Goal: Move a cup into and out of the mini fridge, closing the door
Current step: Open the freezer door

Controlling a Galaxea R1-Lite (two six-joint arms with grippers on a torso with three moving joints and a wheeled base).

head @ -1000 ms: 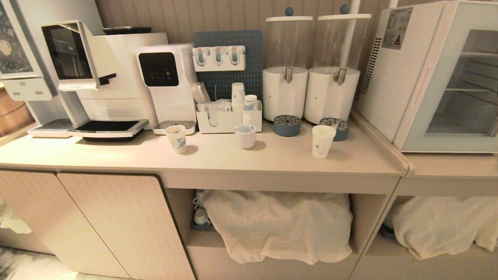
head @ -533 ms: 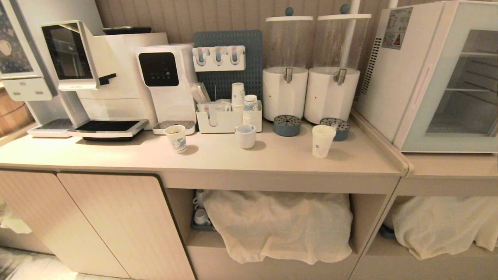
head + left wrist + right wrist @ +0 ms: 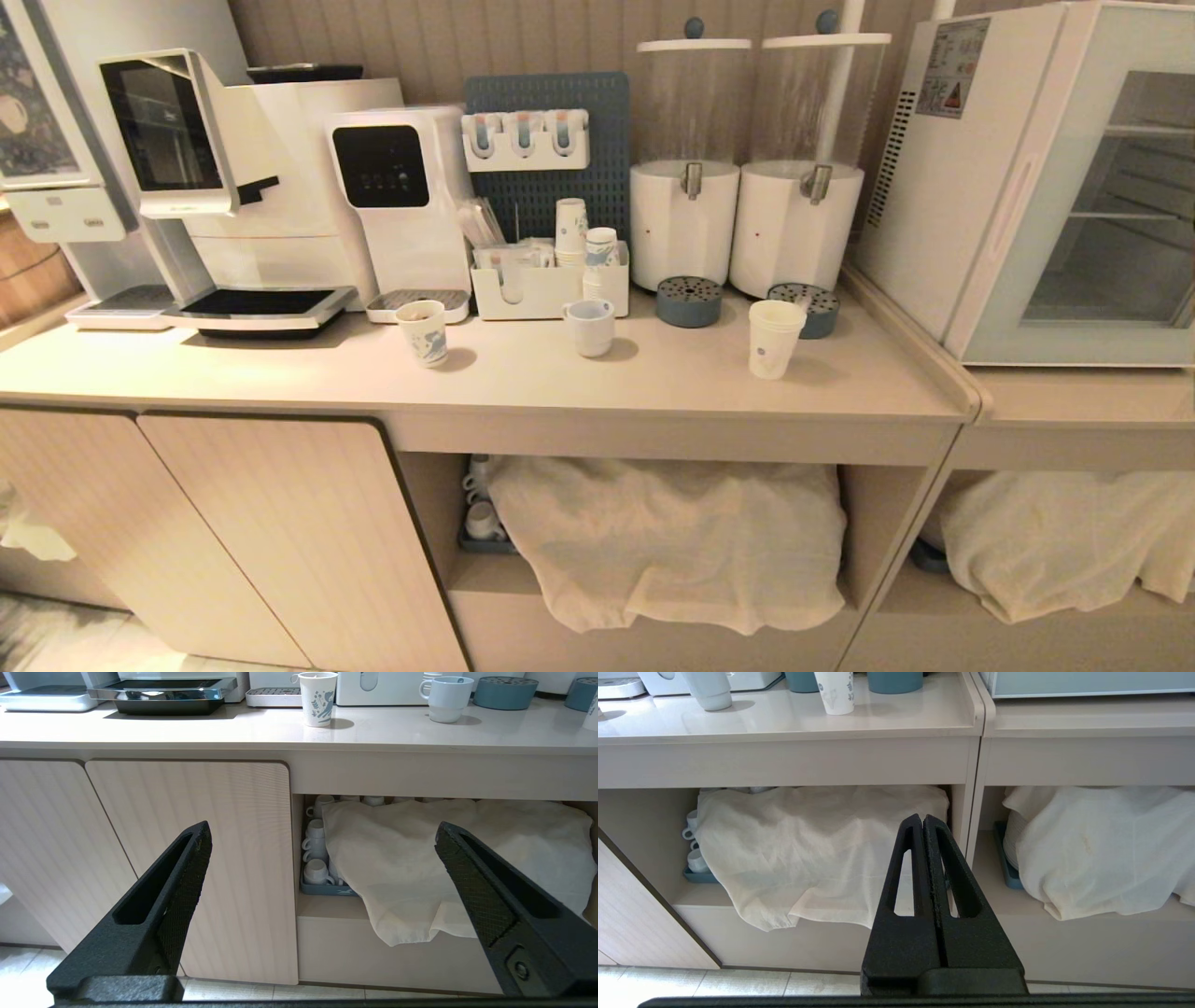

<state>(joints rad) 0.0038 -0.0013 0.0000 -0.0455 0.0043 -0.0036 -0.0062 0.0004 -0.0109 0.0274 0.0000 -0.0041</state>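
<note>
Head view: the cup is standing right of centre on the counter, the mini fridge at far right, its door closed; neither arm is showing. Wrist views alone are showing the left gripper spread wide and the right gripper pressed together, both before the lower shelves.

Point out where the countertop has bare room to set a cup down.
Bare: the countertop's front strip, and the patch between the white mug and the plain paper cup. Also the ledge in front of the mini fridge. Crowded: the back row, around the cup organizer and drink dispensers.
</note>
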